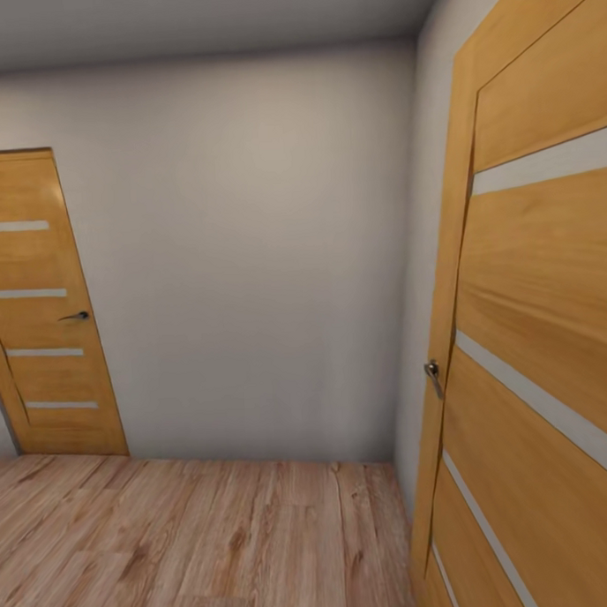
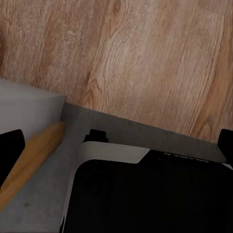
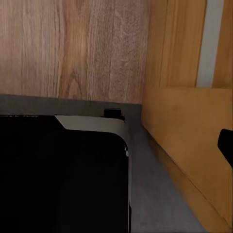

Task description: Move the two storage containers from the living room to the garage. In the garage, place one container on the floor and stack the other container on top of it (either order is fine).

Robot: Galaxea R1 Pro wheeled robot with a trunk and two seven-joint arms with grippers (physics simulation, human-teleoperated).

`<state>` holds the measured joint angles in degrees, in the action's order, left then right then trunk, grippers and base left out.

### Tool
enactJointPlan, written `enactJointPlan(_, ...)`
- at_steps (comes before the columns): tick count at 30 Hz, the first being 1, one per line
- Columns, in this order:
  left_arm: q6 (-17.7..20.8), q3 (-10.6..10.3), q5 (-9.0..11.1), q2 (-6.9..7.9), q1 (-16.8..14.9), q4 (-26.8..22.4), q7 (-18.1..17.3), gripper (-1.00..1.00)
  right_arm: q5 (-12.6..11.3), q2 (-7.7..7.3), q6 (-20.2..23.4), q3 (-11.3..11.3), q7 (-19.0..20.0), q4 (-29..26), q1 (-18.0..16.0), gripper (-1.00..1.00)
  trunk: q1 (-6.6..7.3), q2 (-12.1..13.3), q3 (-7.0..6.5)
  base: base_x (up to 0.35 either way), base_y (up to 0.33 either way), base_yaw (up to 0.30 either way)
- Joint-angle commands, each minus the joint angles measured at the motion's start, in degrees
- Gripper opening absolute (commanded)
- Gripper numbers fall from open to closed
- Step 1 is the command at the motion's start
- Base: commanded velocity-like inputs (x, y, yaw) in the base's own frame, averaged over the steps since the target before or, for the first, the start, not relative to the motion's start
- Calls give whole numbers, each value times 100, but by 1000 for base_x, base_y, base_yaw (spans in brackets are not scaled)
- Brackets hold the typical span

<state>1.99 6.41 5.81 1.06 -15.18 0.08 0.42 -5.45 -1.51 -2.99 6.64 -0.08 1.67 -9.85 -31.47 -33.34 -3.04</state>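
We see, head view: white wall [image 1: 248,253], two slatted wooden doors [image 1: 43,306] [image 1: 535,346], light plank floor [image 1: 199,546]. Wrist views add dark grey floor [image 2: 43,204] under robot base [image 2: 145,194]. Containers' whereabouts: cannot tell. Finger opening: cannot tell, either gripper.

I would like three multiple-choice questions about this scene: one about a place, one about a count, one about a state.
1. In the head view, where is the nearer wooden door?
A. at the right edge
B. in the middle of the far wall
C. flat on the floor

2. How many pale stripes cross the far door?
A. one
B. four
C. seven

3. What is the state of the far door?
A. shut in its frame
B. wide open
C. off its hinges

Answers: 1 A, it fills the picture's right side, its handle facing the room. 2 B, four pale bars show. 3 A, it sits flush with the white wall.
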Motion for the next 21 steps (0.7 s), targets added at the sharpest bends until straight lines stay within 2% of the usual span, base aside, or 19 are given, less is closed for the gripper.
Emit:
enactJointPlan(1, 21, 19, 60, 0, -2, 1, 5, 100, -58, 1, -33, 48, -1, 18, -7, 100, -3, -2, 1, 195, 0, 0)
enactJointPlan(21, 21, 19, 61, 0, -2, 1, 3, 100, -61, 4, -31, 48, -1, 18, -7, 100, -3, -2, 1, 184, 0, 0)
